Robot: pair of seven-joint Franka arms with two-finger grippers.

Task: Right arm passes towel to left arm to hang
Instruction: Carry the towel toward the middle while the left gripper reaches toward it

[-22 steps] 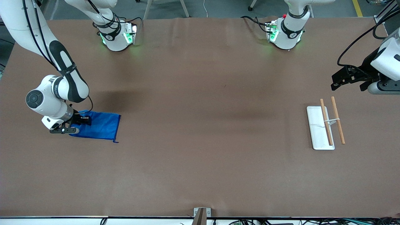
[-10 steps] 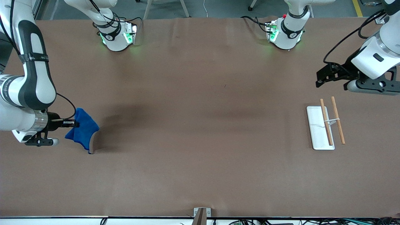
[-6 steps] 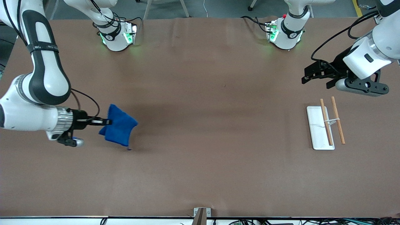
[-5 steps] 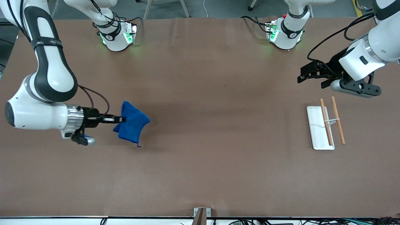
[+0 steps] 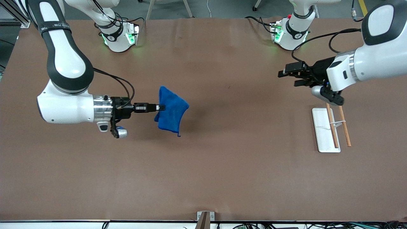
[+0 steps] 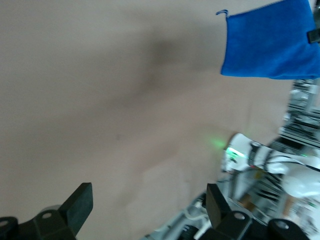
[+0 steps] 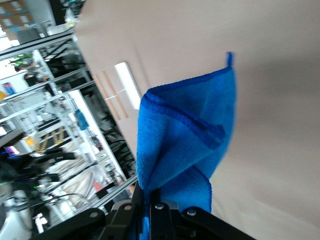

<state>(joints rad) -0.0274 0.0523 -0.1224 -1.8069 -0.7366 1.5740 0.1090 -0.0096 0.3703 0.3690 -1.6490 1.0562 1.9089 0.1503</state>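
Right end effector [image 5: 160,107]: clamped on one edge of the towel [image 5: 171,114], which hangs folded in the air over the middle of the tabletop [image 5: 222,165], loop corner lowest. Left end effector [image 5: 287,75]: fingers spread, empty, over the tabletop just beside the white tray [image 5: 321,133] with its two wooden rods [image 5: 343,125]. Handling note: present a free hem edge-on toward the spread fingers, hold the cloth steady at one height, and release only once the left end effector has pinched well into the fabric.
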